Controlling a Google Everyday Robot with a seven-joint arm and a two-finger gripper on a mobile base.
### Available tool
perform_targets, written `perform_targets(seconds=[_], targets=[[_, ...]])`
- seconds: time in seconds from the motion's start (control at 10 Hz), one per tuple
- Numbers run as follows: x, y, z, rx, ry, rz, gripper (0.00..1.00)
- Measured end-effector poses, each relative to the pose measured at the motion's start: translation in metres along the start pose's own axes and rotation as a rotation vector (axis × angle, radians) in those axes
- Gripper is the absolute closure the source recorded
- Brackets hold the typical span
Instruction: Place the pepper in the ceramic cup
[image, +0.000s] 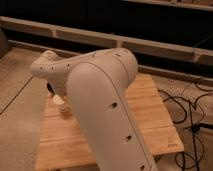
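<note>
My big white arm (100, 100) fills the middle of the camera view and reaches left over the wooden table (150, 115). The gripper (60, 103) hangs from the wrist above the table's left edge, pointing down, and is shut. The white cup shows there, standing on the wood. I cannot tell whether anything is held in the gripper. The pepper is hidden from view. The ceramic cup is in view, with the arm covering the middle of the table.
A small dark object (49, 89) peeks out just left of the wrist. Black cables (192, 112) lie on the floor to the right of the table. A dark wall with long rails (150, 42) runs behind it. Speckled floor (20, 100) lies to the left.
</note>
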Motion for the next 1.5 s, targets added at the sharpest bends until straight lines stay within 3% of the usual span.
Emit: perform_targets(seconds=[0.1,0.3,0.6,0.8,1.0,1.3,1.5], targets=[[-0.002,0.0,0.0,0.0,-0.004,0.001,1.0],[-0.022,0.005,-0.005,-0.003,-0.053,-0.022,1.0],[-0.05,0.019,-0.015,0.014,-0.164,-0.098,1.0],[-0.063,0.032,-0.021,-0.002,-0.25,-0.148,1.0],[-0.075,0.052,-0.027,-0.06,-0.349,-0.208,1.0],[-0.085,0.069,-0.033,-0.197,-0.473,-0.261,1.0],[-0.086,0.077,-0.037,-0.232,-0.504,-0.276,1.0]])
